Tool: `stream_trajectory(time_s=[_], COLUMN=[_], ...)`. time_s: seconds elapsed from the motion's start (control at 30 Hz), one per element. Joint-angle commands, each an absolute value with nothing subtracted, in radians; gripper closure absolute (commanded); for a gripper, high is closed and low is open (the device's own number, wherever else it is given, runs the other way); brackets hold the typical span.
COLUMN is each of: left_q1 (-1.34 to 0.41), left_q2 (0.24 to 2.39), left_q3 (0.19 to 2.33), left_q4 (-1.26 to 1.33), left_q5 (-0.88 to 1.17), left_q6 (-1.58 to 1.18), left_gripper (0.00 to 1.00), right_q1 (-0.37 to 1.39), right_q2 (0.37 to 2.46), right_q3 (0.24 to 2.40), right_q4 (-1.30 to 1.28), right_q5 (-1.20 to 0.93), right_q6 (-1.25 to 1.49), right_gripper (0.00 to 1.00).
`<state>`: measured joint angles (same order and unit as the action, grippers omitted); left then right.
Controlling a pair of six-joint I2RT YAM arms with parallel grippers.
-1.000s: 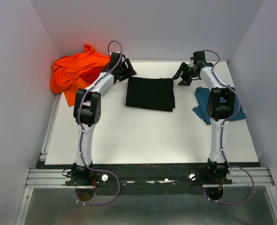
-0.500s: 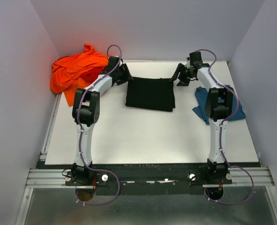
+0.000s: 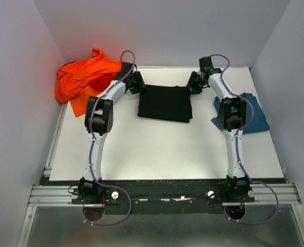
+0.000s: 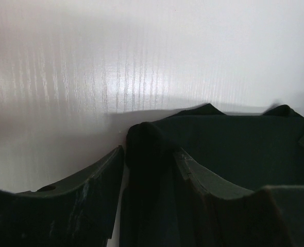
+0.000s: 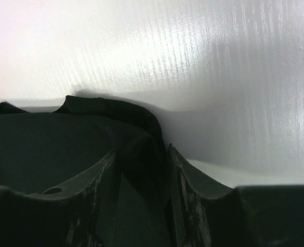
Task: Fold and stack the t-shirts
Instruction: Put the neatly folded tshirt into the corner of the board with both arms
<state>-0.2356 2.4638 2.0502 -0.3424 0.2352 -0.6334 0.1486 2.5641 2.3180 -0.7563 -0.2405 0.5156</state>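
A black t-shirt (image 3: 165, 103) lies folded into a flat rectangle at the far middle of the white table (image 3: 157, 149). My left gripper (image 3: 138, 84) is at its far left corner. In the left wrist view my left gripper (image 4: 149, 152) has its fingers closing around a bunched fold of the black cloth (image 4: 234, 144). My right gripper (image 3: 192, 85) is at the far right corner. In the right wrist view my right gripper (image 5: 141, 149) is closing around the black cloth (image 5: 49, 139) the same way. No chest print shows.
A crumpled orange t-shirt (image 3: 82, 77) is heaped at the far left corner, by the left wall. A teal-blue t-shirt (image 3: 247, 121) lies rumpled at the right edge, partly under the right arm. No magenta-pink shirt is in view.
Both grippers have moved down to the far corners of the black t-shirt, and their fingers are closing on the cloth. The shirt itself has not shifted.
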Motion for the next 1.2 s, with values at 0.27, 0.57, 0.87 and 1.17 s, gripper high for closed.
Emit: stream_trajectory(time_s=[0.27,0.57,0.87,1.17], left_q1=[-0.229,-0.229,-0.241,-0.389], left_q2=[2.594,2.496,2.156,1.879], left_q3=[2.123,1.889,1.36,1.063], left_q4=[-0.325,0.062,0.628,0.799], left_q5=[0.331,0.383,0.408,0.299], left_q6=[-0.75,-0.781,-0.761,-0.701], left_gripper=[0.58,0.91,1.0,1.0], right_q1=[0.147,0.147,0.147,0.13], right_q2=[2.618,2.488,2.101,1.758], right_q3=[2.345,2.237,1.824,1.459], right_q4=[-0.75,-0.652,-0.473,-0.393], right_q5=[-0.365,-0.385,-0.331,-0.247], right_q6=[0.549,0.516,0.434,0.426], right_gripper=[0.88,0.99,0.99,0.99])
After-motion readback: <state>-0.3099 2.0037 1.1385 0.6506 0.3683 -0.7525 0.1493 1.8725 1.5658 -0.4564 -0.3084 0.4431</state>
